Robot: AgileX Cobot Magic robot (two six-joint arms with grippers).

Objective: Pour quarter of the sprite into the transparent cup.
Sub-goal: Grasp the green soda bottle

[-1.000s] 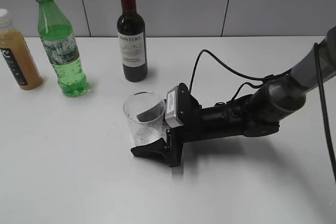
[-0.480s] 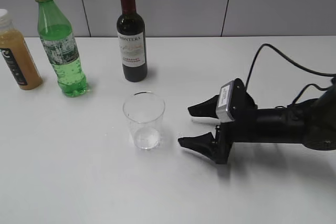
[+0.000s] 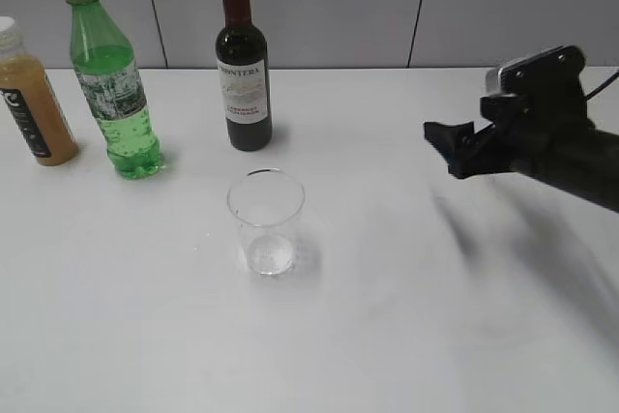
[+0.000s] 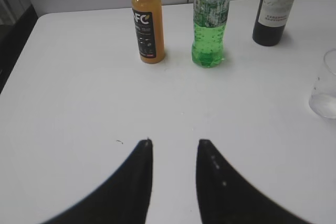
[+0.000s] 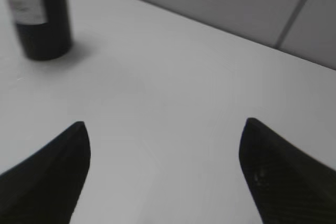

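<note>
Green plastic sprite stands upright at the back left of the white worktop, long axis vertical, neck pointing straight up, green cap showing. About the lower half holds liquid. Juice bottle sits just beside it on the left, wine bottle near on its right, none touching. Transparent cup stands upright and empty in front of the wine bottle, mouth up, well apart from the sprite.

Left pincer is empty, hovering low over bare worktop with the jaws narrowly parted, aimed at the juice bottle and sprite ahead. Right pincer is empty too, jaws spread wide, raised off the worktop at the right edge, well clear of the cup.

Step in hand looks like the reach for the sprite, likely by the left arm. To do it well: open the jaws wider than the bottle body, come in level at the label band or just below, square to the vertical axis, and stay clear of the juice bottle alongside. Thin plastic will probably flex, so grip firm but not crushing. Keep it upright until the neck is above the cup, then tilt slowly and stop early.
</note>
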